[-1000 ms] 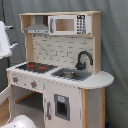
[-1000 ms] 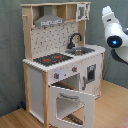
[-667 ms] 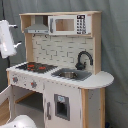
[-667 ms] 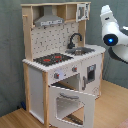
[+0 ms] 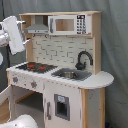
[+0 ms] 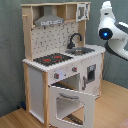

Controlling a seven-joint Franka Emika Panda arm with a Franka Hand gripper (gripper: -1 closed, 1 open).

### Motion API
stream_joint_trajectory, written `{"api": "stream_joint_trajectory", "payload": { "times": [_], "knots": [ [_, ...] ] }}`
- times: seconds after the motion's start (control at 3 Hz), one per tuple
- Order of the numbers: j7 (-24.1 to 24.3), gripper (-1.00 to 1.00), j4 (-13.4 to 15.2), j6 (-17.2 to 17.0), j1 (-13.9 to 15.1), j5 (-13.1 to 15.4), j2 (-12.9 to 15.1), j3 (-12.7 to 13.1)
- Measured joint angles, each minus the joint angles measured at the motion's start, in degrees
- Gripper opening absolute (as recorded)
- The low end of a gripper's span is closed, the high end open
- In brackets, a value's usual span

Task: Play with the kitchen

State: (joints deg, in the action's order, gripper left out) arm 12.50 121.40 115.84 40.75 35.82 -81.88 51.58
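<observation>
White-and-wood kitchen (image 6: 55,65) (red-ringed black hob (image 6: 51,59))

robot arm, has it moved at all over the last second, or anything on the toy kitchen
Yes: the robot arm stays raised beside the toy kitchen, with a clear shift towards it in the first exterior view. It has taken hold of nothing. The oven door still hangs open, and the faucet and hob are unchanged.

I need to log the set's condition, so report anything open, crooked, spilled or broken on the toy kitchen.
One thing stands out: the oven door under the hob hangs open, swung out towards the camera in the second exterior view. Otherwise the kitchen stands upright, with no spill or damage visible. The faucet stands upright beside the sink.
</observation>
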Motion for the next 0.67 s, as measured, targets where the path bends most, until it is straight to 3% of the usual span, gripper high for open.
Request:
{"api": "stream_joint_trajectory", "payload": {
  "times": [0.67],
  "knots": [
    [10.8, 1.00, 0.0, 1.7, 4.7, -0.3, 2.2, -0.7]
  ]
}}
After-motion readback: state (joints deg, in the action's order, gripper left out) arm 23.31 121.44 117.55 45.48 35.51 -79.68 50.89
